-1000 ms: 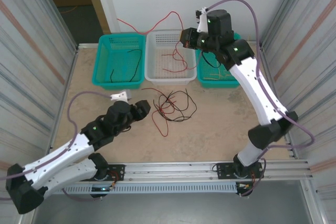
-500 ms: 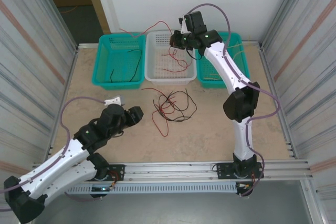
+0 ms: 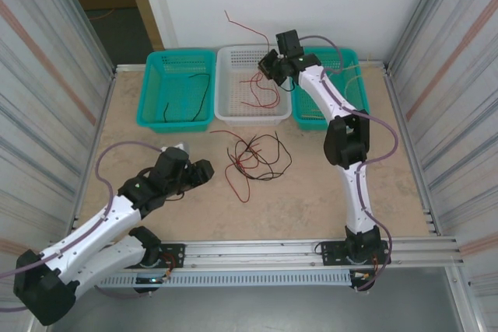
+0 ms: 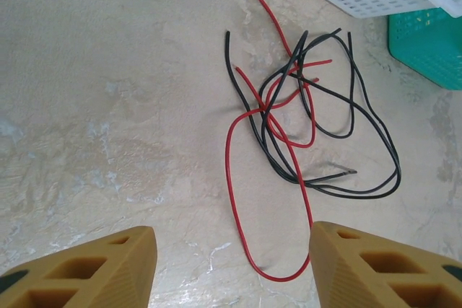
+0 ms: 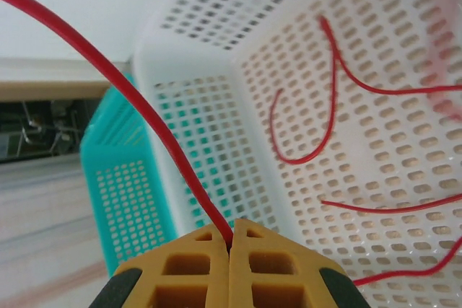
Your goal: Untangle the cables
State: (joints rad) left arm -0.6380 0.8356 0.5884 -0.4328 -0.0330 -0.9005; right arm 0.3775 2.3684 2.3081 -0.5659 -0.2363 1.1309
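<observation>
A tangle of red and black cables (image 3: 254, 157) lies on the table in front of the baskets; the left wrist view shows the tangle (image 4: 303, 113) ahead of my fingers. My left gripper (image 3: 204, 170) hovers left of it, open (image 4: 231, 242), with a red loop lying on the table between the fingers, ungripped. My right gripper (image 3: 269, 64) hangs over the white basket (image 3: 233, 56), shut (image 5: 231, 232) on a red cable (image 5: 144, 113). That red cable (image 3: 247, 30) arcs up and left against the back wall. More red cables (image 3: 261, 91) lie in the white basket.
A teal basket (image 3: 156, 87) at back left holds a black cable (image 3: 200, 89). Another teal basket (image 3: 359, 75) stands right of the white one, partly behind my right arm. Metal walls close both sides. A rail runs along the near edge.
My right arm has dropped and folded in toward the white basket, still pinching the red cable, whose free end now stands up against the wall. My left gripper has drawn back slightly.
</observation>
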